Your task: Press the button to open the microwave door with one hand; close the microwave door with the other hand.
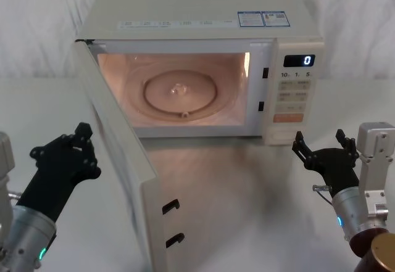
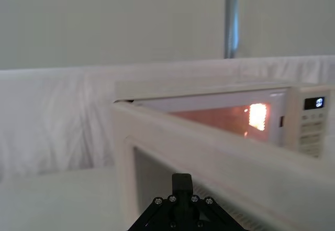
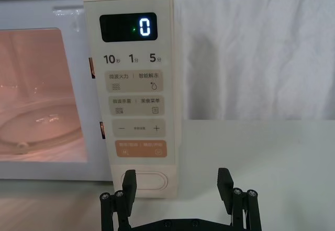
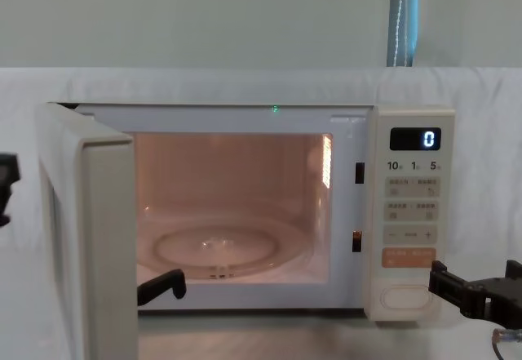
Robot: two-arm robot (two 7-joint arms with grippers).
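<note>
Step in hand: the microwave door (image 1: 117, 155) stands swung wide open on its left hinge, so the press is judged done and the closing push is what remains.
Microwave door: its outer face is turned toward the left pincer (image 1: 77, 142), its free edge with two dark latch hooks points toward the robot, and the lit cavity with the glass turntable (image 1: 179, 93) is exposed.
Left pincer: held just outside the door's outer face, near but apart from it; whether its fingers are apart or together cannot be told.
Right pincer: (image 1: 325, 152) held low in front of the control panel (image 1: 295, 96), fingers spread apart and empty, facing the button (image 3: 148, 181) without touching it.
Button: at the foot of the panel, below the orange key.
How to close well: the push is best placed on the outer face near the free edge, away from the hinge, and carried along the door's arc until the latch hooks seat in the slots beside the panel.
Edges: the door's top corner and the hooks should be kept clear of the fingers.
Open room: the bench (image 1: 247, 192) before the microwave lies bare along the door's sweep; the right pincer sits off to the panel side and is judged out of that sweep.
</note>
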